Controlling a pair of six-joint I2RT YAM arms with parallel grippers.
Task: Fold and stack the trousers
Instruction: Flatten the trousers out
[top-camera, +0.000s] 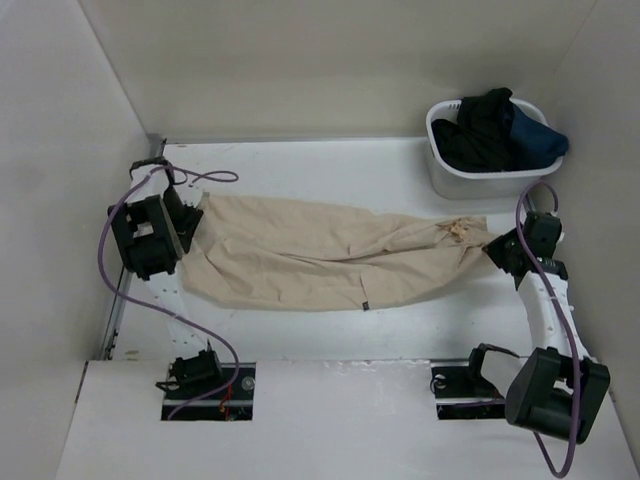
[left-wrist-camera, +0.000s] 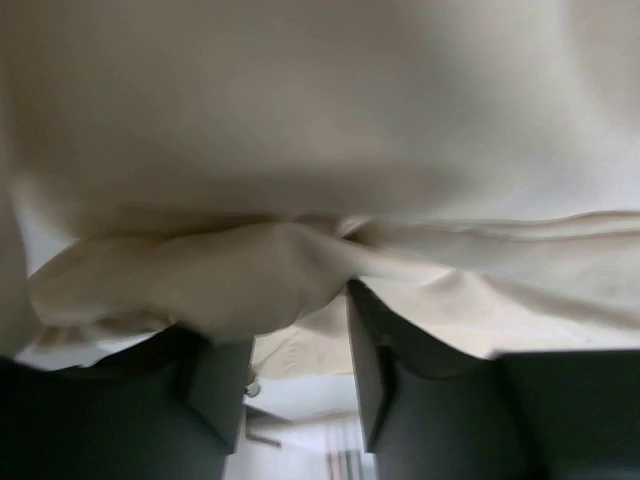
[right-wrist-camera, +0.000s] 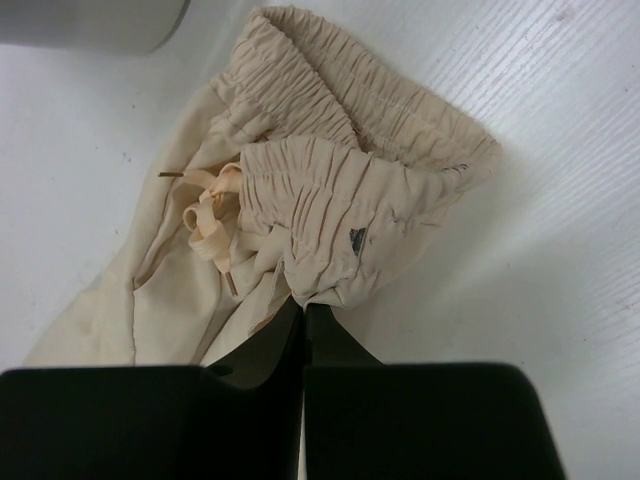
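Observation:
The beige trousers (top-camera: 320, 255) lie stretched left to right across the table, with a small dark label tag (top-camera: 366, 305) at the front edge. My right gripper (top-camera: 492, 245) is shut on the gathered elastic waistband (right-wrist-camera: 300, 180) at the right end; its tips (right-wrist-camera: 305, 305) pinch the cloth near a drawstring (right-wrist-camera: 210, 225). My left gripper (top-camera: 192, 225) is at the leg ends on the left. In the left wrist view its jaws (left-wrist-camera: 300, 300) stand apart, with trouser cloth (left-wrist-camera: 320, 120) draped over the tips and hiding the left one.
A white basket (top-camera: 440, 175) at the back right holds a black garment (top-camera: 485, 125) and a dark navy garment (top-camera: 540, 140). White walls close in the table at the left, back and right. Purple cables loop by both arms.

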